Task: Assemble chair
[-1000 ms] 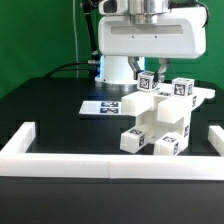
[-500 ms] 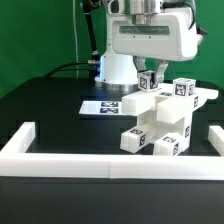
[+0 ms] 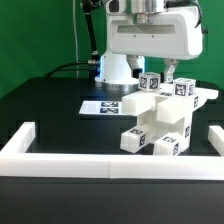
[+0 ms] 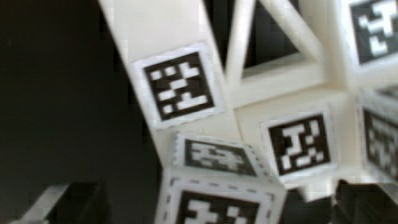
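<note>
Chair (image 3: pixel 160 118), a stack of tagged white blocks, stands on the table (image 3: pixel 50 105) just beside the marker board (image 3: pixel 105 106), with the fingers (image 3: pixel 173 72) spread apart and released just above its top, seemingly letting a fitted piece stand alone.

My gripper (image 3: pixel 154 72) was pinched shut on the tagged top piece of the chair (image 3: pixel 163 113) a second ago; now its fingers (image 3: pixel 172 70) stand spread to either side of that piece. The arm has not drifted sideways since the earliest picture.
</note>
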Available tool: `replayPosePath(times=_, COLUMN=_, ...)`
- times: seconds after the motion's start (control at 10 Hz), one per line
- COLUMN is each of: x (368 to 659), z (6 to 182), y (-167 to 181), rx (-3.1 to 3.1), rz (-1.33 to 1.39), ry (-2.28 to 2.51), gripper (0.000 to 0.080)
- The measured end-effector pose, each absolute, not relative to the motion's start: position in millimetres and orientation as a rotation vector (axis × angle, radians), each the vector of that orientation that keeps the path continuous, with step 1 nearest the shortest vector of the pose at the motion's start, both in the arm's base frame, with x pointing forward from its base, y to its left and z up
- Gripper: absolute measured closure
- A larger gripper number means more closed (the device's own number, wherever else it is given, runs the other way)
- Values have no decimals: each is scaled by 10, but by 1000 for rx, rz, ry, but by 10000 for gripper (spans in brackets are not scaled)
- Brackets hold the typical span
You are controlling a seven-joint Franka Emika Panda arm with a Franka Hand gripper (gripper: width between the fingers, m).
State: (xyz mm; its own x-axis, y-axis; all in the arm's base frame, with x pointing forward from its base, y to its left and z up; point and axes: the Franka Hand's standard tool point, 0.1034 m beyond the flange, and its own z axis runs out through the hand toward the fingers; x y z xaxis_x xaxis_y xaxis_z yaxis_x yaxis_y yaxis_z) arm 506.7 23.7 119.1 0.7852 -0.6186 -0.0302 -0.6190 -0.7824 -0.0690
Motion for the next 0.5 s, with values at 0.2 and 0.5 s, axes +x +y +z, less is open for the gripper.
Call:
replayPosePath(times=0.2, x=5066, z=1187, y=222, rx=-2981, rz=-3, ry=720, gripper=151)
replayPosePath(times=0.5, x=5058, z=1174, y=241, rx=-3045, rz=-17, ry=388, gripper=151)
